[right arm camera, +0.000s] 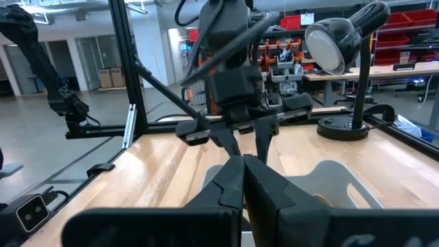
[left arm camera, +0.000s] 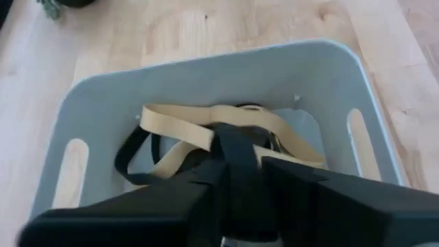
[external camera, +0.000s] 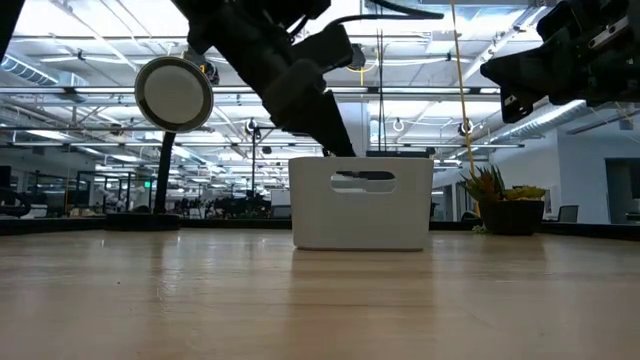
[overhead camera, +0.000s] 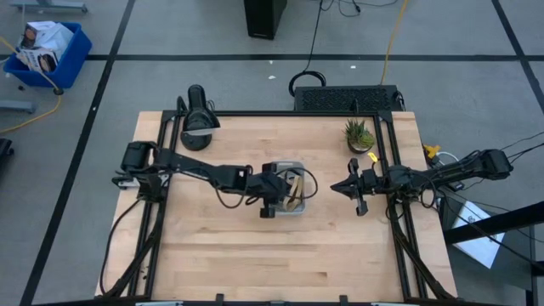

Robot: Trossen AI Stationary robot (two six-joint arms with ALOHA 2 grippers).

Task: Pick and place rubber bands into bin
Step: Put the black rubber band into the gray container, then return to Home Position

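Wooden table point(overhead camera: 255, 246); my left gripper point(left arm camera: 240, 180) releases a flat black rubber band point(left arm camera: 236, 161) over the smooth bin point(left arm camera: 206, 68); right gripper point(right arm camera: 243, 180) closed, idle.

High view looks straight down; low view sits at tabletop level. Both share the bin point(overhead camera: 291, 189), seen closest below the left gripper point(left arm camera: 236, 206).

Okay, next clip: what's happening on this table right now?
The left gripper is down at the bin in mid-table, opening to release a dark rubber band that reaches into it. Tan rubber bands and other dark ones already lie inside. The right gripper waits shut beside the bin, holding nothing. A small potted plant stands behind.
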